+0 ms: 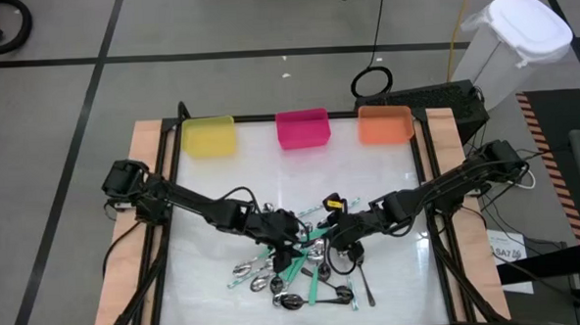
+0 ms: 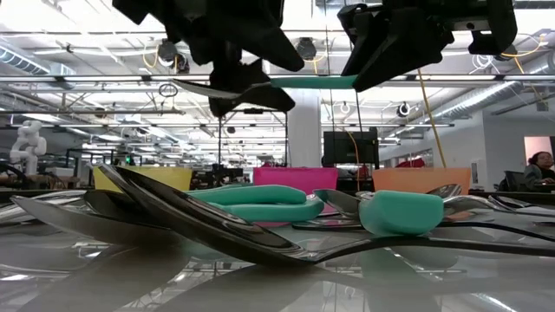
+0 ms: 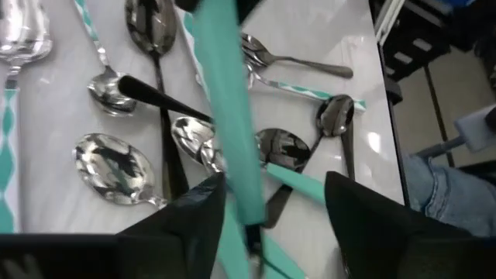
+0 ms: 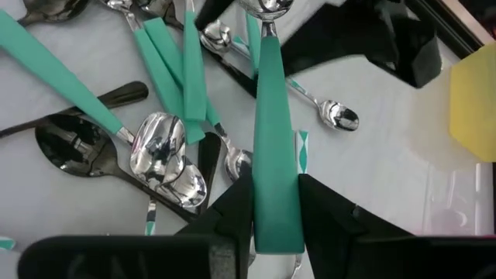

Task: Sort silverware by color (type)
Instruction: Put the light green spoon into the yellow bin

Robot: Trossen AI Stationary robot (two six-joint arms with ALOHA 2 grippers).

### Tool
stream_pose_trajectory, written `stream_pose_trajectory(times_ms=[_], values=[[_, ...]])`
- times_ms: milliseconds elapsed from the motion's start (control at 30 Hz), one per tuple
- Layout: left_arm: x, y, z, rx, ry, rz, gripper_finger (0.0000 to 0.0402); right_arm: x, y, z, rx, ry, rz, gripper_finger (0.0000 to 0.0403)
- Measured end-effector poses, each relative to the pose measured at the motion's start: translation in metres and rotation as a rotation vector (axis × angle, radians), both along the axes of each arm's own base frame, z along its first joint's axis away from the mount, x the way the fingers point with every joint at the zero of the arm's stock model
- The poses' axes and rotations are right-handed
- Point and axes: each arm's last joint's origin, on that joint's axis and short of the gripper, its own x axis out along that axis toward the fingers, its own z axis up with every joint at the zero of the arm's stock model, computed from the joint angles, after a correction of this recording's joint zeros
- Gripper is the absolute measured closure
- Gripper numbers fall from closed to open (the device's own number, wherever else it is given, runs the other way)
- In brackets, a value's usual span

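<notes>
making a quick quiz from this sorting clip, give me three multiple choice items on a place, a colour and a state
1. Where is the teal-handled spoon held by the right gripper?
A. lifted above the spoon pile
B. inside the yellow plastic bin
C. lying on the floor

2. What colour is the middle plastic bin along the table's far edge?
A. blue
B. pink
C. white

3. How does the right gripper stand?
A. wide open, empty
B. out of sight
C. jaws shut on the spoon's teal handle

Answers:
1 A: the low view shows the spoon in the air above the pile of spoons, with the left gripper at its other end.
2 B: the pink bin sits between the yellow bin and the orange bin.
3 C: the right wrist view shows both fingers pressed against the handle.
</notes>
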Motion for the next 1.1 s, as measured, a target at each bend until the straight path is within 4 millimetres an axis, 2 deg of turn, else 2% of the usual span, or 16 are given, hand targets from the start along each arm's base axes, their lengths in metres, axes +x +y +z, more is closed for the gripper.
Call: stream_pose_trajectory(times_ms=[567,700,933,1100], values=[[-0.003,0.003,-0.004,0.042,0.049,0.037,0.0379,-0.001,0.002,0.0,-0.043,-0.006,-0.017,0.0323],[-0.003,0.003,-0.004,0.051,0.046,0.043,0.0385,-0.001,0.001,0.0,-0.044,-0.008,-0.022,0.0306],[-0.003,0.004,-0.004,0.078,0.035,0.045,0.0401,-0.003,-0.001,0.0,-0.011,-0.01,-0.131,0.0235],[-0.004,0.006,-0.006,0.126,0.053,0.065,0.0401,-0.011,-0.004,0.006,0.043,0.002,-0.196,0.0204]])
